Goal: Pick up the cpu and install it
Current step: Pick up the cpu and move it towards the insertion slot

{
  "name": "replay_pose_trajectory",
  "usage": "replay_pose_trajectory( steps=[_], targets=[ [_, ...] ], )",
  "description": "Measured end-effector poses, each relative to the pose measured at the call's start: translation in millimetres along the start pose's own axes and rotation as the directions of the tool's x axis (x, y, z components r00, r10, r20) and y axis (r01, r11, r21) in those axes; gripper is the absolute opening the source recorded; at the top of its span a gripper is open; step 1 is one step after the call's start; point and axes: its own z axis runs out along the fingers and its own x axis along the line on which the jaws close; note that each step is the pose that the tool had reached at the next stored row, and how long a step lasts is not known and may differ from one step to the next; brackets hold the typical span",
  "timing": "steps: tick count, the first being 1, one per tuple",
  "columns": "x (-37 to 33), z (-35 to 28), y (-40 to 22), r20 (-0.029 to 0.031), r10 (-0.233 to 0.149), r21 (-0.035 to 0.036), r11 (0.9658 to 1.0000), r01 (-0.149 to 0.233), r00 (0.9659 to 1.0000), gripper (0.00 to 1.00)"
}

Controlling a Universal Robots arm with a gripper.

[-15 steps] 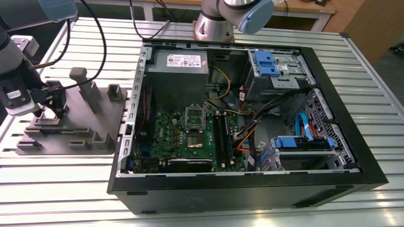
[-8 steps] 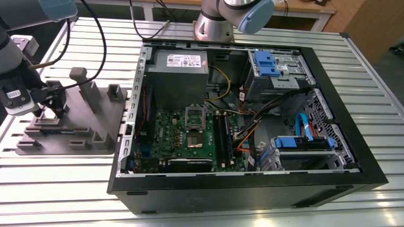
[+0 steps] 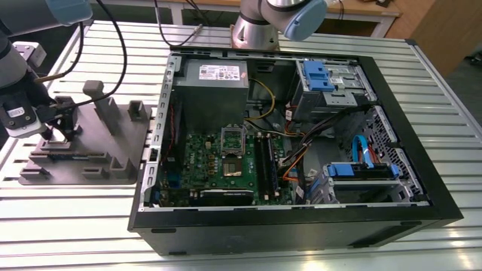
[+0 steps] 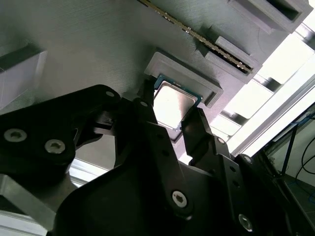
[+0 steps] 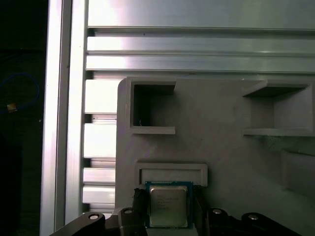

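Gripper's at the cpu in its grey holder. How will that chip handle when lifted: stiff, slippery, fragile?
The cpu looks like a thin rigid plate, so it probably won't flex. Its smooth metal top reflects light, so it may be slippery. It sits against a raised lip of the grey holder, so a tilted lift might catch.

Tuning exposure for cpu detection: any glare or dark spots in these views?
Second wrist view: the cpu lid catches glare, and the table slats are blown out white. First wrist view: cpu evenly lit, slats bright, area beyond the table edge dark. Exterior view: even light, computer case interior shaded.
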Motion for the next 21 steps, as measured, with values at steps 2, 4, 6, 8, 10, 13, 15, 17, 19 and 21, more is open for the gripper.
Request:
replay_pose_trajectory(
  steps=[2,4,6,8,10,13,15,17,19,21],
  targets=[
    [0.0,-0.1,0.0,0.0,0.0,0.0,1.0,0.0,1.0,0.47],
    [0.0,-0.4,0.0,-0.0002,0.0,0.0001,1.0,0.0,1.0,0.47],
    [0.0,-1.1,0.0,-0.0002,0.0,0.0001,1.0,0.0,1.0,0.47],
    [0.0,-2.2,0.1,-0.0003,0.0,0.0001,1.0,0.0,1.0,0.47],
    [0.0,-3.6,0.2,-0.0001,0.0,0.0,1.0,0.0,1.0,0.47],
    [0.1,-4.2,0.2,-0.0001,0.0,0.0001,1.0,0.0,1.0,0.47],
    [0.1,-4.7,0.2,-0.0001,0.0,0.0,1.0,0.0,1.0,0.47],
    [0.1,-5.1,0.2,-0.0002,0.0,0.0001,1.0,0.0,1.0,0.47],
    [0.1,-5.5,0.3,0.0,0.0,0.0,1.0,0.0,1.0,0.47],
    [0.0,-5.7,0.3,0.0,0.0,0.0,1.0,0.0,1.0,0.47]
  ],
)
